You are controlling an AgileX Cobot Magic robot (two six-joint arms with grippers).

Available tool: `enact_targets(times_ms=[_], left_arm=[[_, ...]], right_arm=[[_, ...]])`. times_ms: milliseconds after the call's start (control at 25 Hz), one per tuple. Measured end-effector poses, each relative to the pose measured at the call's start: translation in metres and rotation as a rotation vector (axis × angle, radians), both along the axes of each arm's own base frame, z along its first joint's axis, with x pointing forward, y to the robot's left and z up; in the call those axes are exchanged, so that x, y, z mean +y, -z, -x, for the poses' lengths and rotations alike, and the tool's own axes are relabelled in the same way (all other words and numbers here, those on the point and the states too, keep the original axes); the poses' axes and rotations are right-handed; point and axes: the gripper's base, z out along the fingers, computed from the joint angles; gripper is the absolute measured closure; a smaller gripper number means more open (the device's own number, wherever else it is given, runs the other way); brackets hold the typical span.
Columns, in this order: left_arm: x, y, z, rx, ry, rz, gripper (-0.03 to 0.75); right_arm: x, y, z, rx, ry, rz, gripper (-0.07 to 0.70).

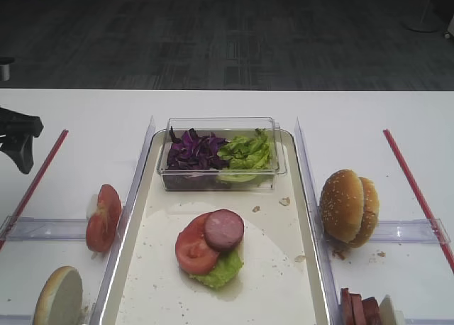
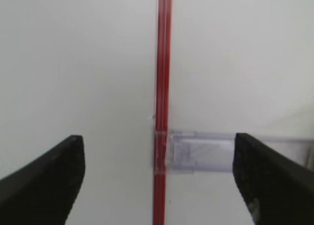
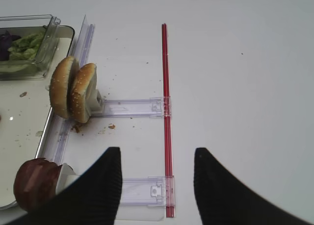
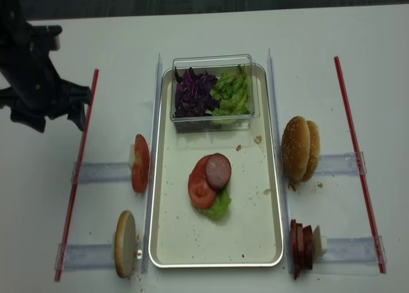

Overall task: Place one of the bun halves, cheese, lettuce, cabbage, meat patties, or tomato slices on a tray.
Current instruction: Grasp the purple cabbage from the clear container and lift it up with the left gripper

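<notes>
Tray (image 4: pixel 166 242), centre of bench (image 4: pixel 211 31): lettuce (image 4: pixel 218 206) under tomato slice (image 4: pixel 199 189), meat patty (image 4: pixel 218 171) on top. Clear tub (image 4: pixel 249 88) at far end holds cabbage (image 4: pixel 193 93) and more lettuce. Bun halves (image 4: pixel 299 148) stand right of tray. Left pincer (image 2: pixel 157 173): wide open, empty, above red strip (image 2: pixel 162 87). Right pincer (image 3: pixel 158 178): parted, empty.

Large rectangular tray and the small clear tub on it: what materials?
Large rectangular tray: looks like metal, with a shiny reflective raised rim; its pale floor is matte and crumb-speckled. Small clear tub: likely rigid transparent plastic, since purple shreds and green leaves show through its walls.
</notes>
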Motion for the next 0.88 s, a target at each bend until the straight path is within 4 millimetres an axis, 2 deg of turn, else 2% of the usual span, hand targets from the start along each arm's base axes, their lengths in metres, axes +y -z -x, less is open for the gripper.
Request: enact_targets(times_ms=[200,320,680,880], left_arm=[[0.002,0.008,-0.039,0.010,-0.003,-0.001,0.150],[0.002,0.008,-0.052,0.004,-0.004,-0.002,0.149],[-0.002,0.002,-0.055,-0.008,-0.008,0.043,0.149],[-0.014,0.001,-0.056,-0.009,-0.012,0.056,0.150]], right_arm=[[0.000,0.000,0.000,0.000,0.000,0.000,0.256],[0.000,0.000,0.000,0.000,0.000,0.000,0.256],[0.000,0.000,0.000,0.000,0.000,0.000,0.256],[0.000,0.000,0.000,0.000,0.000,0.000,0.256]])
